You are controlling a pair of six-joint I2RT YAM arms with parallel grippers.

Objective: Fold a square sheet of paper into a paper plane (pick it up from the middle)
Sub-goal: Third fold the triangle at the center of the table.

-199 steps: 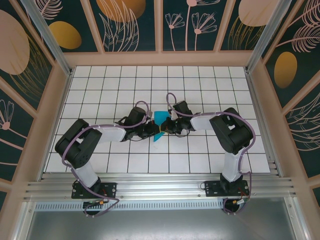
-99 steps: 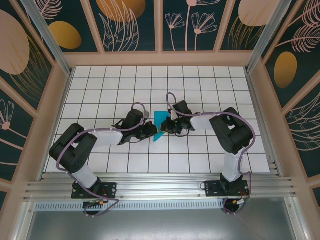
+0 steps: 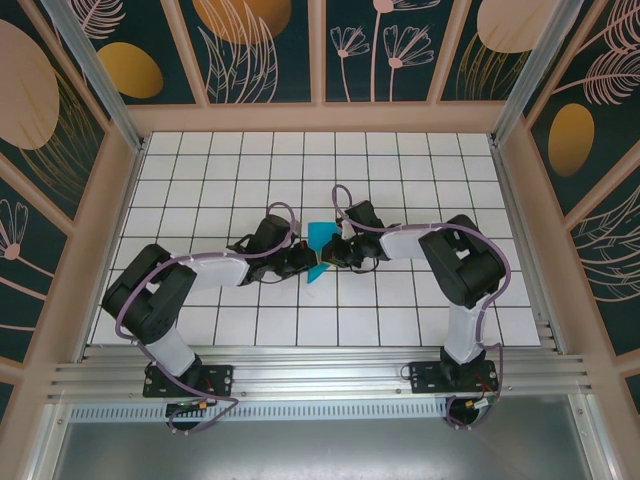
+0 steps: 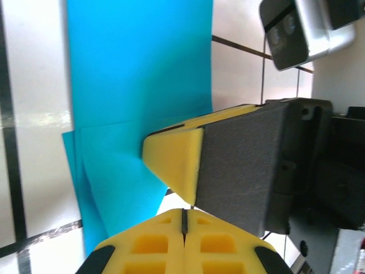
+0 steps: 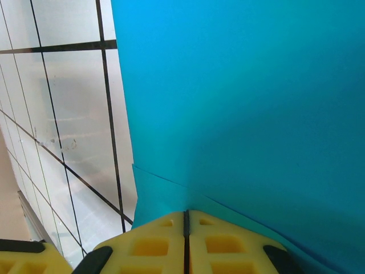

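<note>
Folded teal paper (image 3: 320, 237) lay mid-table (image 3: 200, 160), between both grippers. Right gripper (image 5: 185, 220) jaws closed, pinching paper edge. Left gripper (image 4: 183, 220) jaws pressed fully together by paper's lower corner; hold on paper unclear.

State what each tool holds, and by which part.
Right tool pinches the paper at a folded edge. Left tool is shut; its hold cannot be told.
</note>
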